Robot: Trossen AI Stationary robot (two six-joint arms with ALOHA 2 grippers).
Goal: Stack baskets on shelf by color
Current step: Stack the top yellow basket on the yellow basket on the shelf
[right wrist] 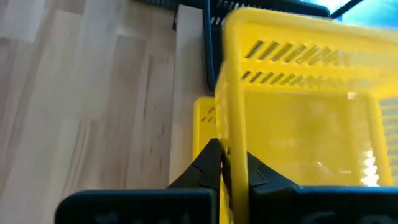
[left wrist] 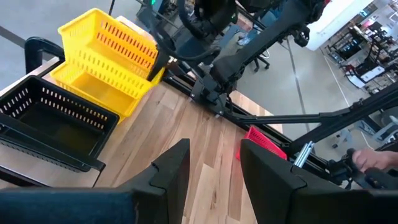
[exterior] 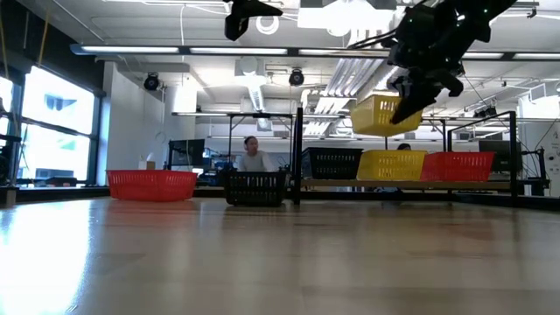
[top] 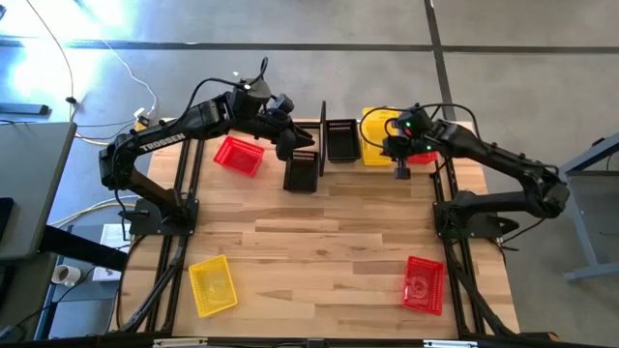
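A yellow basket (exterior: pixel 382 115) hung in the air above the shelf (exterior: pixel 411 182), tilted, its rim pinched between the closed fingers of the right gripper (right wrist: pixel 227 163). In the right wrist view the two dark fingers clamped one wall of that basket, with a second yellow basket (right wrist: pixel 205 121) visible directly beneath it. From table height the lifted basket sat just above and slightly to one side of the yellow basket standing on the shelf (exterior: pixel 391 164), the two apart. On the shelf that lower yellow basket stood in the middle, between a black basket (exterior: pixel 333 163) and a red basket (exterior: pixel 458 165).

From above, the right gripper (top: pixel 402 147) reached over the shelf's yellow section at the far edge of the table (top: pixel 329 242), the held basket (top: pixel 379 126) under it.

The left gripper (left wrist: pixel 214 165) hovered near the shelf's black end, its fingers parted and holding nothing; its wrist camera looked past them at the black and yellow baskets.

Off the shelf, another black basket (top: pixel 302 171) stood on the table just left of it, and a red basket (top: pixel 238 155) lay farther out on the left arm's side. Near the front edge lay a yellow basket (top: pixel 212 285) on the left and a red one (top: pixel 424 284) on the right, well apart. A person (exterior: pixel 253 156) sat in the room beyond the table.
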